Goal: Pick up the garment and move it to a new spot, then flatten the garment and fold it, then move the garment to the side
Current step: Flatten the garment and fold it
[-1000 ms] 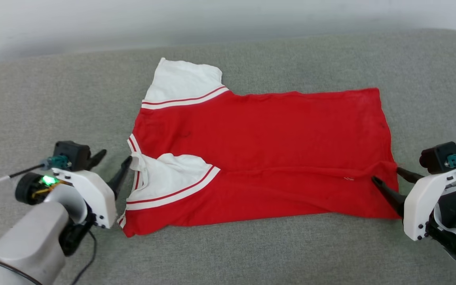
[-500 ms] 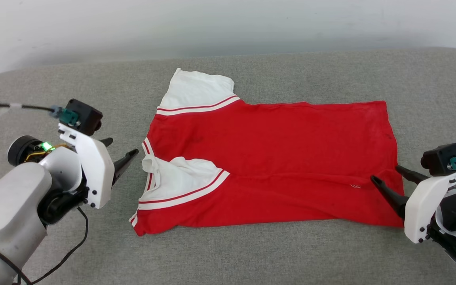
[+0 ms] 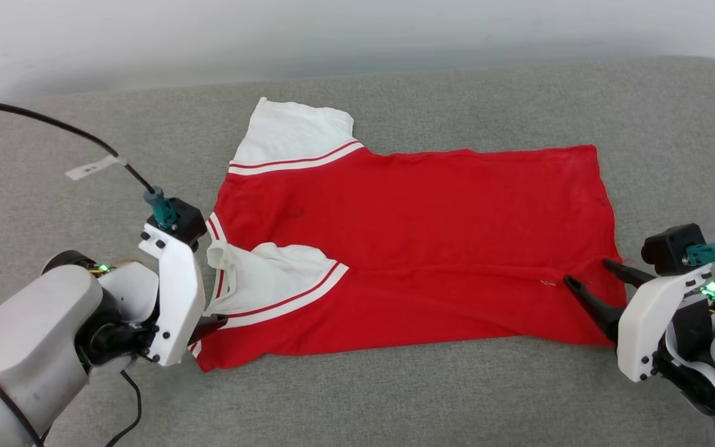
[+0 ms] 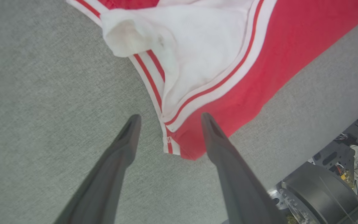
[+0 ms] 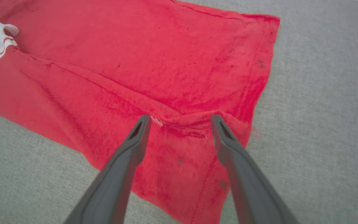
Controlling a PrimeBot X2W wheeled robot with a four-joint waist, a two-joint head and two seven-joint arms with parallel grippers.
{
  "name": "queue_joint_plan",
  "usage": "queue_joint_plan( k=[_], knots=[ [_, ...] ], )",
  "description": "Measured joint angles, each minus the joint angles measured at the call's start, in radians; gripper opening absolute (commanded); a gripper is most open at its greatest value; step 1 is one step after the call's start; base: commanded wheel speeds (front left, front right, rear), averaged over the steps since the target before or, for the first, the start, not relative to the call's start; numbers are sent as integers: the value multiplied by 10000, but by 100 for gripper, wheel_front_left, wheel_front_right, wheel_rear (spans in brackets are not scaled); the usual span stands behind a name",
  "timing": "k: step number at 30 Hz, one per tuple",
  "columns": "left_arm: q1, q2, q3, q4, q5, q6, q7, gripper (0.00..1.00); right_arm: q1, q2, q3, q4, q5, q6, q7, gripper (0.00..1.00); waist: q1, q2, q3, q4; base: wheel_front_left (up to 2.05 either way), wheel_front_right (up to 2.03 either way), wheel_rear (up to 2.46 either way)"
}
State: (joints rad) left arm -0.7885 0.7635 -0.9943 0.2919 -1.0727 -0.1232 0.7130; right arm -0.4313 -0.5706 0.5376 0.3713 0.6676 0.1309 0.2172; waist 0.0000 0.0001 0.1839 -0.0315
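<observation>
Garment [image 3: 407, 248] spread on grey upholstery [image 3: 395, 397]

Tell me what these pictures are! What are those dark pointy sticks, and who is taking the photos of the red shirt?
These are pictures from a robot with two arms. The wide picture is from a camera on its head, looking down. The other two are from little cameras on its wrists, looking along its fingers. The dark sticks are the fingers of its left hand and right hand. A red jersey with white sleeves lies partly folded on a grey cushion. Both hands are open, one at each end of the jersey, and hold nothing.
</observation>
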Motion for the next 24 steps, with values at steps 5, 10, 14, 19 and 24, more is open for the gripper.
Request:
queue_joint_plan(
  k=[5, 10, 14, 19, 24],
  knots=[
    [34, -63, -431, 314, 25, -33, 435, 100, -145, 109, 109, 38, -6, 0, 40, 100, 0, 0, 243, -159, 0, 0, 0],
    [55, -211, -779, 740, -146, -48, 779, 100, -253, 244, 259, 142, -21, 0, 42, 100, -1, 0, 432, -290, 0, 0, 0],
    [-6, -301, -1083, 951, -161, -50, 844, 0, -464, 288, 362, 217, -159, 0, -25, 100, 0, 0, 464, -338, 0, 0, 0],
    [-28, -324, -1461, 863, -393, -50, 648, 0, -645, 77, 439, 190, -182, 0, -10, 100, 0, 0, 257, -338, 0, 0, 0],
    [-72, -123, -1666, 376, -493, -59, 105, 0, -967, -474, 303, -54, -267, 0, 420, 100, 0, 0, -17, -264, 0, 0, 0]
  ],
)
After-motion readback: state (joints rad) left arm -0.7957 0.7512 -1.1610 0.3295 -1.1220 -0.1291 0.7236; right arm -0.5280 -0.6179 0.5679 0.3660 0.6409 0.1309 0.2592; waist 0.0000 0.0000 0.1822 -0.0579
